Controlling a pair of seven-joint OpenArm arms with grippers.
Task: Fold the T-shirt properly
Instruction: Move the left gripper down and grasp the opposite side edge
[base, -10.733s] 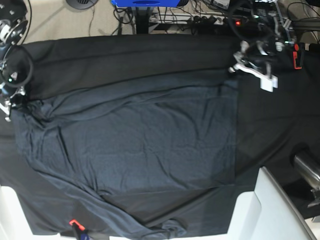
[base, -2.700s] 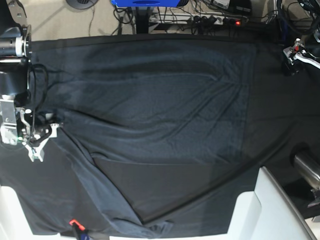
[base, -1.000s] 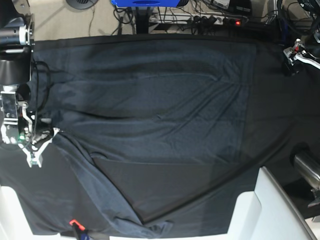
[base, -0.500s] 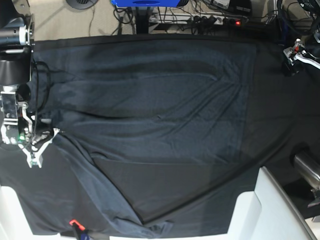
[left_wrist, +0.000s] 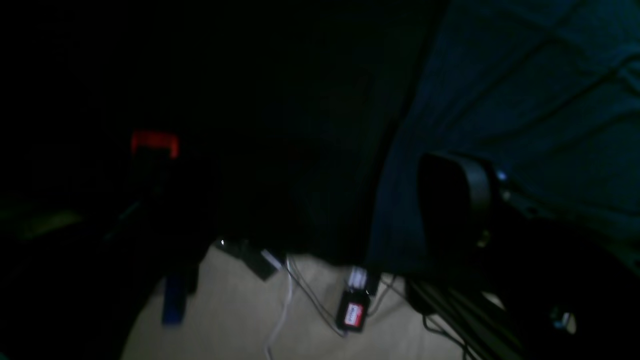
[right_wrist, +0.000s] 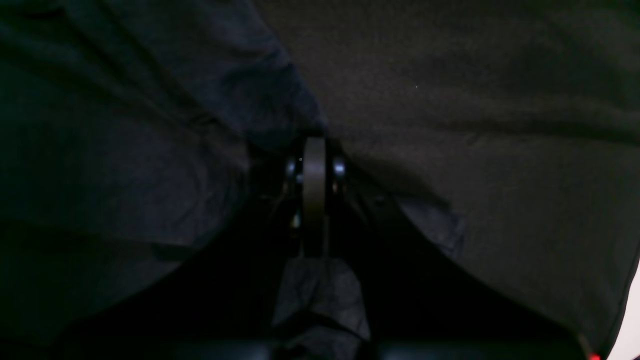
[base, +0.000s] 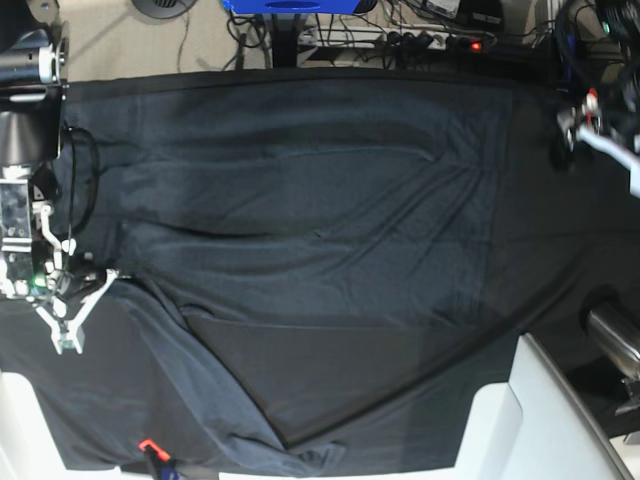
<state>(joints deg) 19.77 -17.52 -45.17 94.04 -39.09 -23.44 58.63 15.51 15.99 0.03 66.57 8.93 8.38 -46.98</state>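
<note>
Base view: right gripper (base: 68, 335) pinched closed on T-shirt (base: 300, 210) edge; left gripper (base: 600, 135) jaws spread wide, holding nothing

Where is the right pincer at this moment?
In the base view the right pincer sits at the far left, shut at the T-shirt's left edge, over the black table cloth.

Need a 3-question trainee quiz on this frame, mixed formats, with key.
1. True or false: the right gripper is shut at the T-shirt edge.
2. The left gripper is: A) clamped on the shirt, B) open, clear of the shirt, C) out of view.
3. Fill in: under the T-shirt lies a black table ____.

Key: 1 true; 2 B; 3 cloth.
</note>
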